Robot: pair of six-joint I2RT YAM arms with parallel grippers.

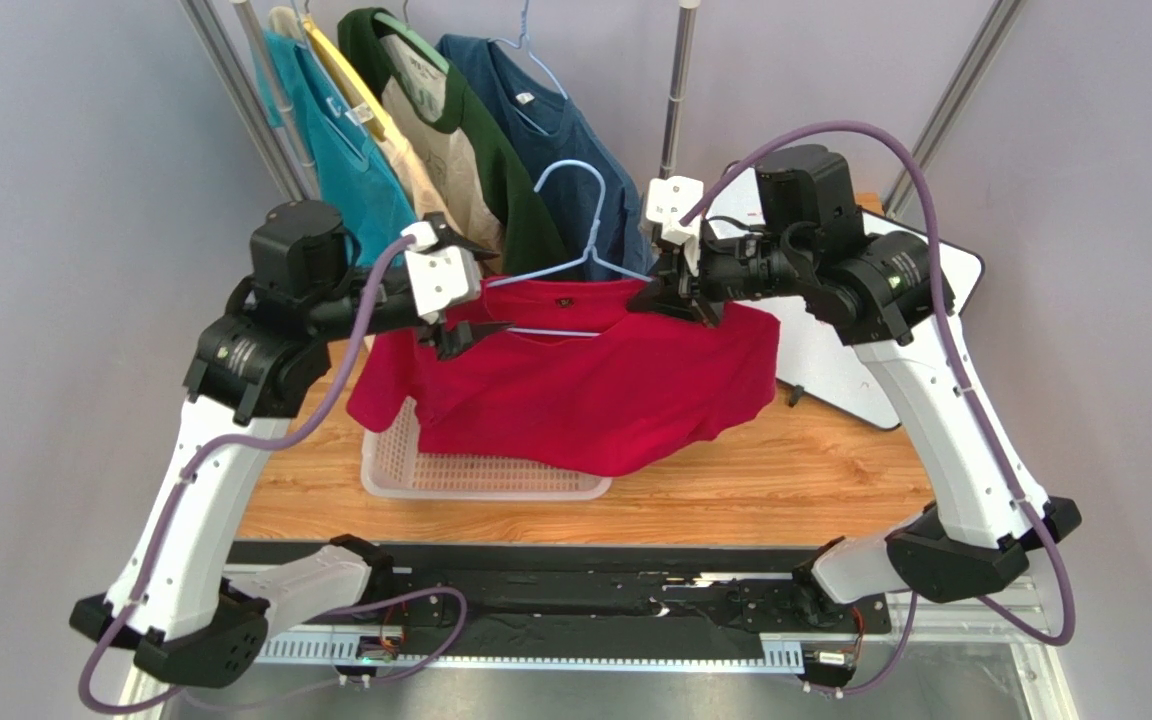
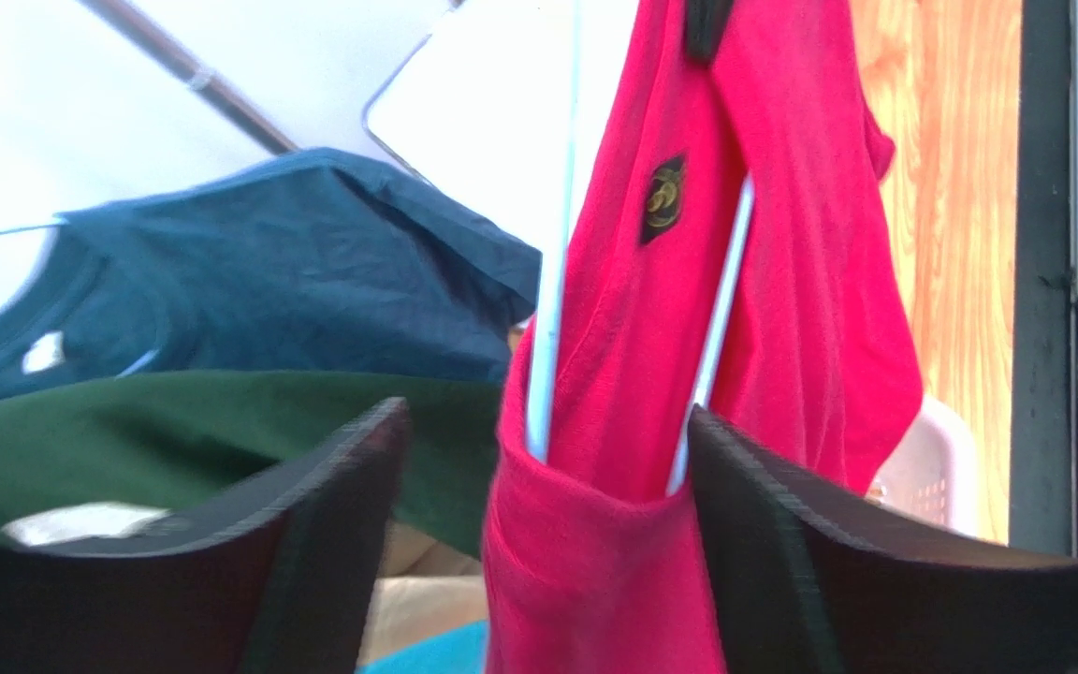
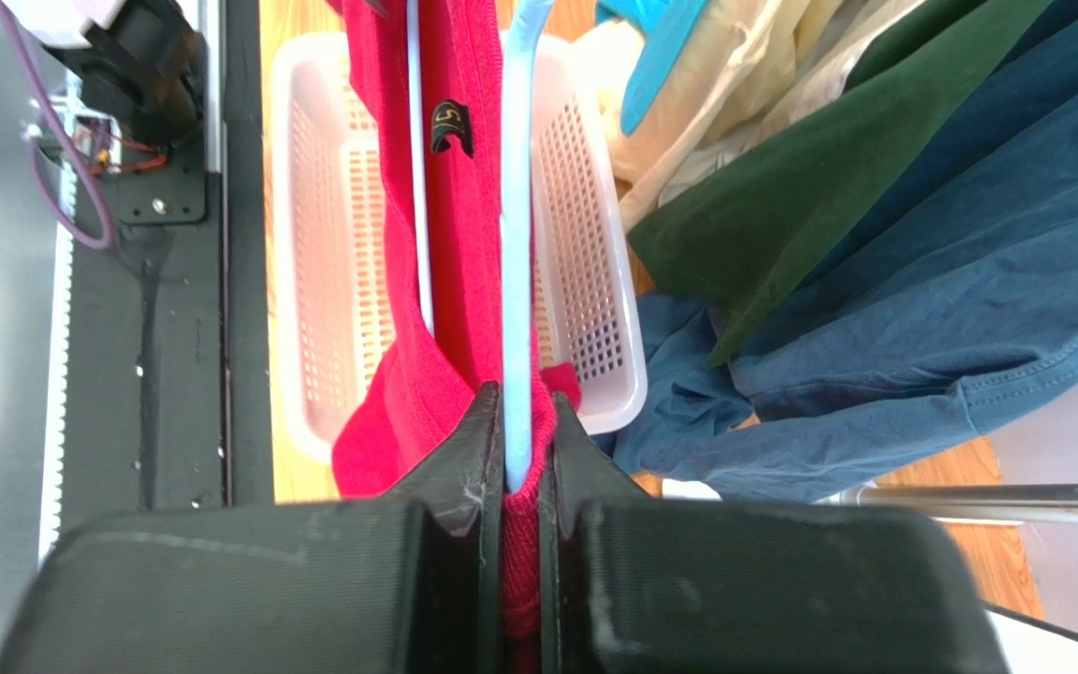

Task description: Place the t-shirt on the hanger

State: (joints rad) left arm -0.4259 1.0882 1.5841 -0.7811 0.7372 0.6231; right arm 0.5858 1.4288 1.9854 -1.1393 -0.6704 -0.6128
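Note:
The red t-shirt (image 1: 582, 383) hangs over the light-blue hanger (image 1: 575, 210), held up above the table between my two grippers. My right gripper (image 1: 654, 296) is shut on the hanger's right shoulder and the red cloth over it; the right wrist view shows the blue wire (image 3: 517, 211) and red cloth (image 3: 453, 253) pinched in the gripper (image 3: 517, 457). My left gripper (image 1: 465, 330) is at the shirt's left shoulder. In the left wrist view it (image 2: 545, 471) is open, with the red cloth (image 2: 615, 562) and two hanger wires (image 2: 552, 281) between its spread fingers (image 2: 348, 478).
A white mesh basket (image 1: 432, 473) sits on the wooden table under the shirt. A rack behind holds a navy shirt (image 1: 537, 105), a dark green shirt (image 1: 455, 113) and a teal shirt (image 1: 327, 143) on hangers. A white board (image 1: 838, 360) lies at the right.

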